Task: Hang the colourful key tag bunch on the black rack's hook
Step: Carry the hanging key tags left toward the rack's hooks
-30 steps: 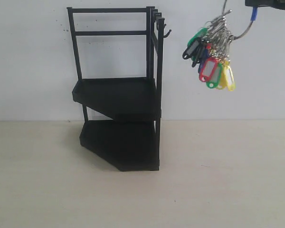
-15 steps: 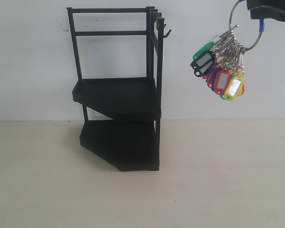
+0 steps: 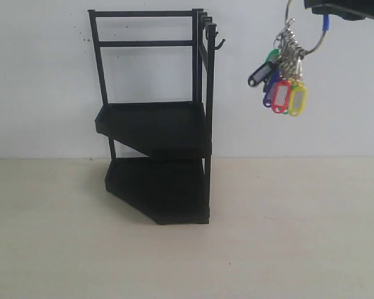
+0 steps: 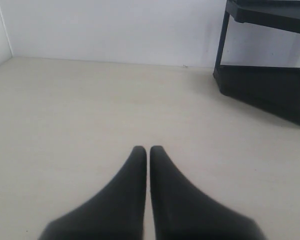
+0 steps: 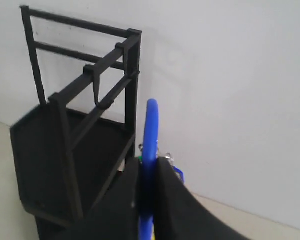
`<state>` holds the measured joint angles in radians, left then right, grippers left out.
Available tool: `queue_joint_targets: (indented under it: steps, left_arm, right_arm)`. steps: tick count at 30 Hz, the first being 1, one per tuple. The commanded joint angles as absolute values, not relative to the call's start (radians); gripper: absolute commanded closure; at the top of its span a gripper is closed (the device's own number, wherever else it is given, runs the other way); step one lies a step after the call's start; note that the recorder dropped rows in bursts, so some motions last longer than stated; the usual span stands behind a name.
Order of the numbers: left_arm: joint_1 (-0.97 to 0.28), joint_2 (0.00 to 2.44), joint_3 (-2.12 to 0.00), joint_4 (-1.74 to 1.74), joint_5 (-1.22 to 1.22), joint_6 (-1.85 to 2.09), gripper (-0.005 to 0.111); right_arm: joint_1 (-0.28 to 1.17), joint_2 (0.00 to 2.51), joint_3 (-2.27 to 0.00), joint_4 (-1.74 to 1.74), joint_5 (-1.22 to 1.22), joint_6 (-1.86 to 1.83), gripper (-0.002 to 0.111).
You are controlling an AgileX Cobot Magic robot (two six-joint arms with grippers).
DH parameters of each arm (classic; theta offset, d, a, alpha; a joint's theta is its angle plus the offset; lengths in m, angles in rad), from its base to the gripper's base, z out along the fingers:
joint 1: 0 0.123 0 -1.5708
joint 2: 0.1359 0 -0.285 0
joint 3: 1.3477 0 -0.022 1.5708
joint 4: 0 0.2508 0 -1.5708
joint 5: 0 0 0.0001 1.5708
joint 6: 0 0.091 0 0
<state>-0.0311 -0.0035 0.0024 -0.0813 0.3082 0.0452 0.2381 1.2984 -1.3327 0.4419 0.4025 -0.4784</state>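
The colourful key tag bunch [image 3: 282, 78] hangs in the air at the upper right of the exterior view, well to the right of the black rack [image 3: 154, 118]. My right gripper [image 3: 327, 7] is shut on its blue loop [image 5: 151, 135], which stands up between the jaws in the right wrist view. The hook [image 3: 219, 42] juts from the rack's top right post, left of the bunch; hooks [image 5: 101, 95] also show on the rack's top bars in the right wrist view. My left gripper [image 4: 148, 150] is shut with nothing in it, low over the table.
The rack stands on a pale table [image 3: 287, 237] against a white wall [image 3: 43, 75]. The rack's lower shelf [image 4: 270, 85] shows at the right of the left wrist view.
The bunch has swung and shifted left toward the rack, now hanging straighter under my right gripper, which has also moved left. The rack has not moved.
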Motion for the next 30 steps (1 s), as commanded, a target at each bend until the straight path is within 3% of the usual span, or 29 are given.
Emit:
queue_joint_targets:
  steps: [1, 4, 19, 21, 24, 26, 28, 30]
  left_arm:
    - [-0.028, 0.000, 0.000, -0.080, 0.308, 0.045, 0.102]
    - [-0.028, 0.000, 0.000, -0.080, 0.308, 0.045, 0.102]
    - [-0.028, 0.000, 0.000, -0.080, 0.308, 0.045, 0.102]
    - [-0.028, 0.000, 0.000, -0.080, 0.308, 0.045, 0.102]
    - [-0.028, 0.000, 0.000, -0.080, 0.308, 0.045, 0.102]
    - [-0.028, 0.000, 0.000, -0.080, 0.308, 0.045, 0.102]
    - [-0.028, 0.000, 0.000, -0.080, 0.308, 0.045, 0.102]
    - [-0.028, 0.000, 0.000, -0.080, 0.308, 0.045, 0.102]
  right_arm:
    - [0.242, 1.337, -1.337, 0.483, 0.387, -0.631, 0.108]
    - [0.217, 1.368, -1.337, 0.530, 0.330, -0.448, 0.108]
    - [0.269, 1.477, -1.337, 0.530, 0.123, -0.737, 0.108]
    - [0.276, 1.486, -1.337, 0.577, 0.055, -0.620, 0.108]
    - [0.289, 1.514, -1.338, 0.544, 0.124, -0.768, 0.108]
    - [0.289, 1.528, -1.339, 0.654, -0.020, -0.525, 0.108]
    - [0.331, 1.562, -1.389, 0.498, 0.167, -0.689, 0.108]
    - [0.343, 1.583, -1.397, 0.546, 0.119, -0.586, 0.108]
